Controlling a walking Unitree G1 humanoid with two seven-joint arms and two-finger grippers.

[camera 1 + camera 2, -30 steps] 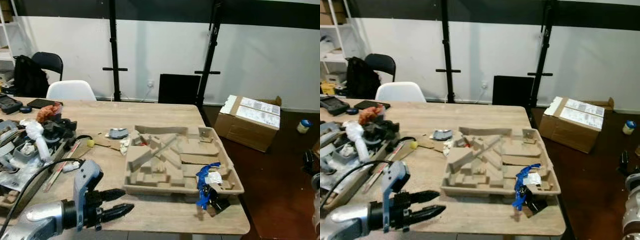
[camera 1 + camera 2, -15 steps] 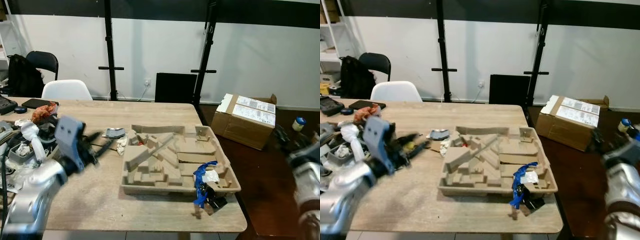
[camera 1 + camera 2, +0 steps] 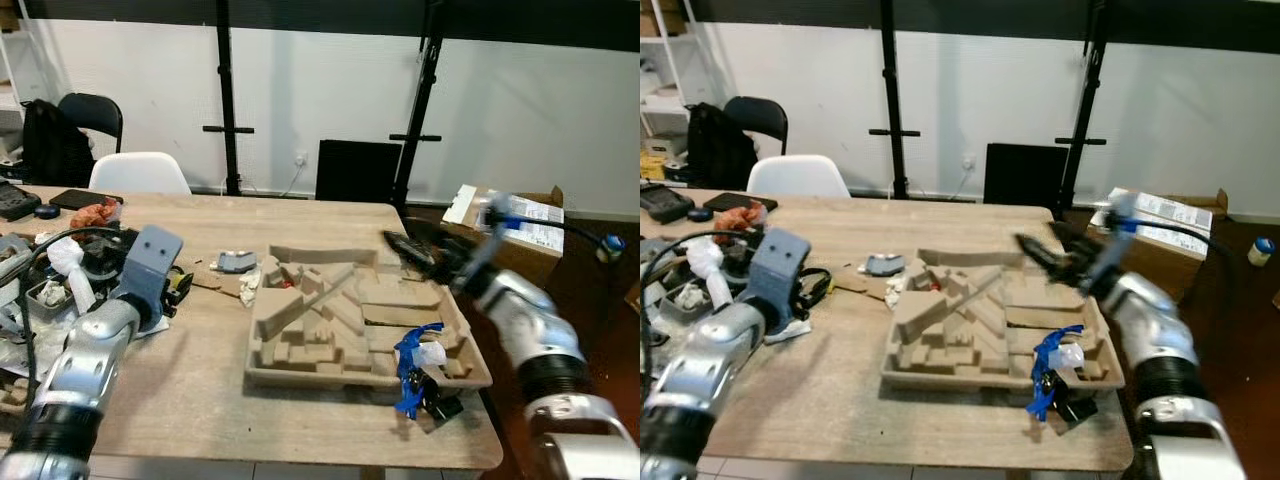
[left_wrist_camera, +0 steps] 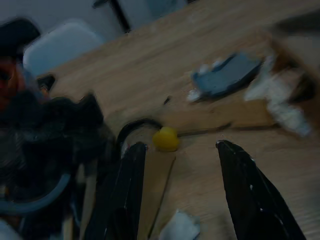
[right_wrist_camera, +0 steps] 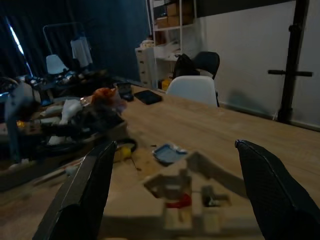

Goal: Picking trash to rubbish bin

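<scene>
Right gripper (image 3: 400, 243), fingers spread and empty, hovers above the far right corner of the cardboard tray (image 3: 290, 375) at frame centre. Left gripper (image 4: 175, 150), also open, faces a yellow ball (image 4: 165, 138) and paper scraps (image 3: 236, 264) left of the tray. To grasp well, lower squarely over one scrap before closing.

A white chair (image 3: 139, 172) and a black chair (image 3: 92, 112) stand behind the wooden tabletop (image 3: 300, 215). A black backpack (image 3: 47, 146) leans on the black chair. On the dark floor (image 3: 590, 310) sits a cardboard box (image 3: 525, 232), near a black panel (image 3: 357, 172) against the wall.
</scene>
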